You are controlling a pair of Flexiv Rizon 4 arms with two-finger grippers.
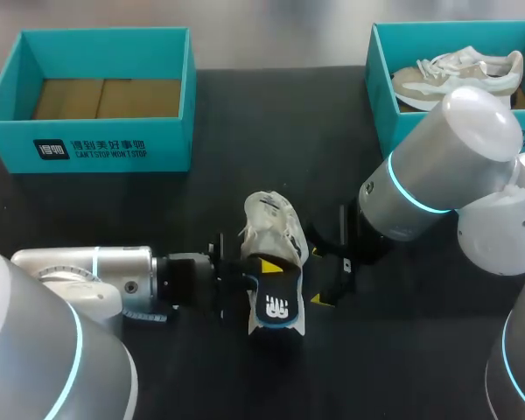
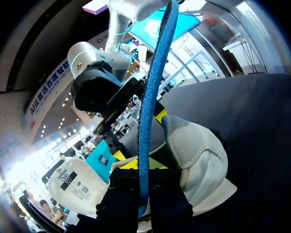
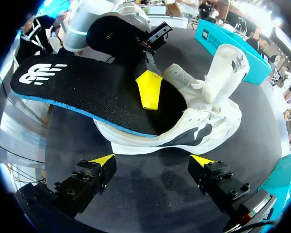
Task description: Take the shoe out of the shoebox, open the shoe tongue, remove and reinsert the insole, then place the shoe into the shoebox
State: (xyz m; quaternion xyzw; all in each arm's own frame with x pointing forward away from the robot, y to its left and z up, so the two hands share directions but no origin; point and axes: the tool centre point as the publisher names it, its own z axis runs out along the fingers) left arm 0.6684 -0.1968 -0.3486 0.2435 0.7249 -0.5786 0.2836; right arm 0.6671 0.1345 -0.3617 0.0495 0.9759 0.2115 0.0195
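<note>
**Left fingers** point(image 3: 149, 90): We find them closed on the insole point(image 3: 82, 90), one yellow tip flat on its upper face and the other out of sight beneath it. The grip sits near mid-length. The front part of the insole lies inside the shoe point(image 3: 203, 126) and the heel end tilts up above the shoe's heel. We judge this hold is meant to steer the insole along the shoe's length. We cannot tell whether it is going in or coming out.

**Right fingers** point(image 3: 103, 162): They are spread wide and hold nothing. They hover just beside the shoe without touching it, one finger toward each end of its flank. We judge they are placed to brace the shoe against sliding.

**Shoe:** It rests on the dark surface point(image 3: 150, 194) between the two arms. The tongue point(image 3: 223, 68) stands up clear of the opening, which leaves the mouth free for the insole.

**Edges and room:**
- A teal box point(image 1: 96, 149) stands well apart at the far left and holds no shoe.
- A second box point(image 1: 381, 87) at the far right holds another shoe point(image 1: 459, 74).
- The right arm's elbow hangs near the second box's near wall, so we judge room is tight on that side.
- Bare surface lies between the shoe and the left box, which gives an open path there.
</note>
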